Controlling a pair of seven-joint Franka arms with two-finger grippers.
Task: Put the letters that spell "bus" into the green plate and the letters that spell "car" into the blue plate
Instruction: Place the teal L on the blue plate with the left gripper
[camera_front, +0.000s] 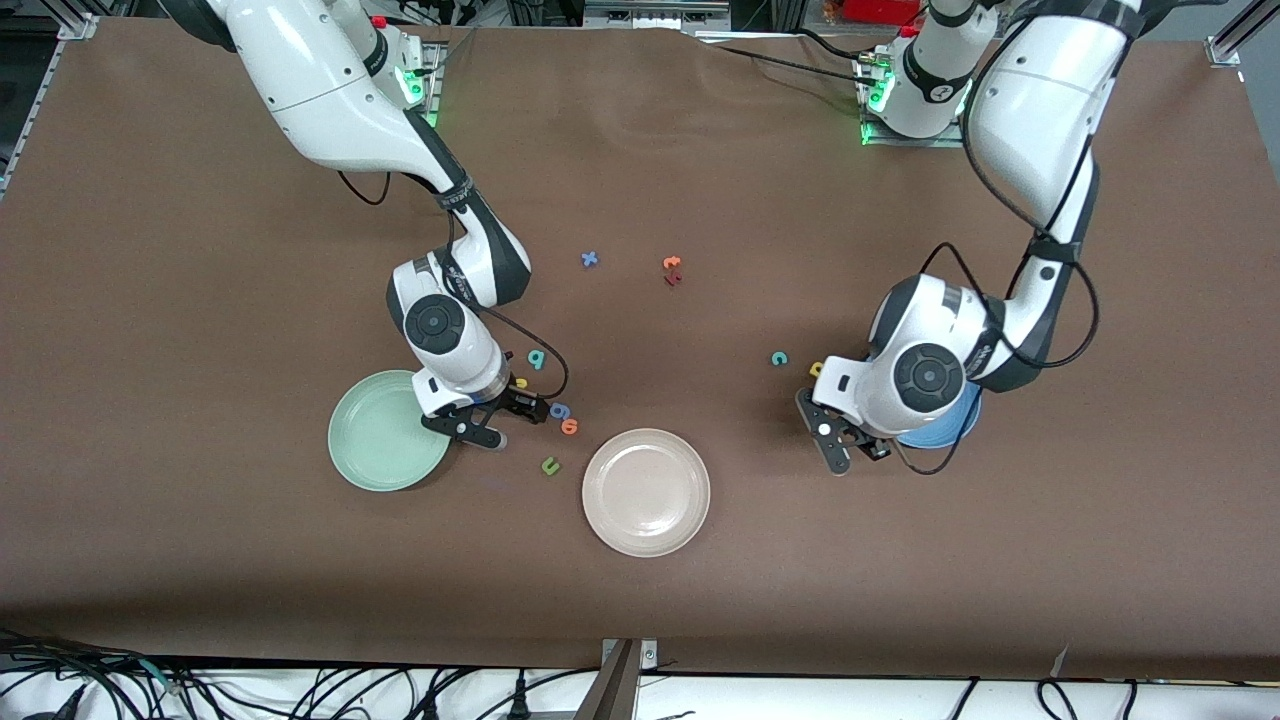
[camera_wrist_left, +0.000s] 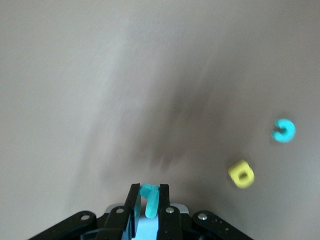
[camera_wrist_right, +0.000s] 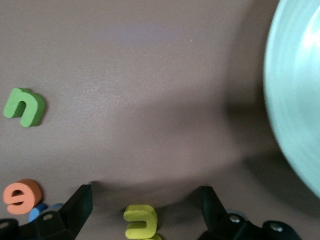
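Observation:
My left gripper is shut on a teal letter r and hangs over the table beside the blue plate, which the arm's wrist mostly hides. The teal c and yellow a lie on the table close by. My right gripper is open, low beside the green plate, and a yellow s lies between its fingers. The teal b lies a little farther from the front camera.
A dark green u, an orange 6-like letter and a blue one lie beside the right gripper. A beige plate sits mid-table. A blue x, orange and dark red letters lie toward the bases.

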